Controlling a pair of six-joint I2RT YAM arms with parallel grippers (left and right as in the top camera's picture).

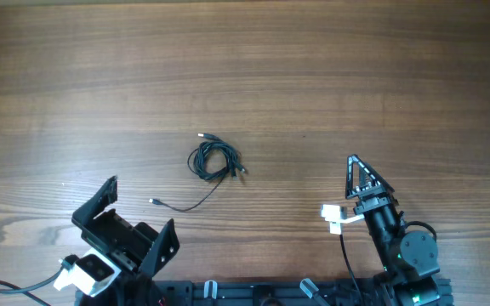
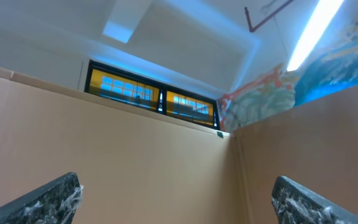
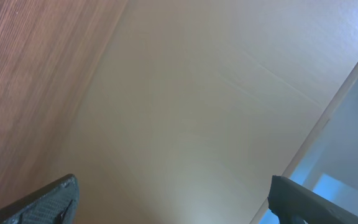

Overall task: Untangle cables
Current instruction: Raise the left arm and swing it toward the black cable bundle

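Note:
The cables point(image 1: 215, 161) are thin black wires bunched in a small loose knot near the middle of the wooden table point(image 1: 330, 76). One strand trails down-left and ends in a tiny plug point(image 1: 154, 201). My left gripper point(image 1: 143, 202) stands open at the front left, its fingers spread just left of that trailing plug and not touching it. At the front right, well clear of the knot, my right gripper point(image 1: 353, 160) is open and turned edge-on. The left wrist view points upward and the right one level: the left gripper point(image 2: 176, 182) and right gripper point(image 3: 173, 185) hold nothing, and no cables show there.
The arm bases and their thicker black cables point(image 1: 24, 289) line the table's front edge. A tan cardboard wall point(image 2: 135, 143) stands at the table's side, with windows point(image 2: 151, 96) above it. The right wrist view shows the table's surface point(image 3: 23, 68) meeting that wall.

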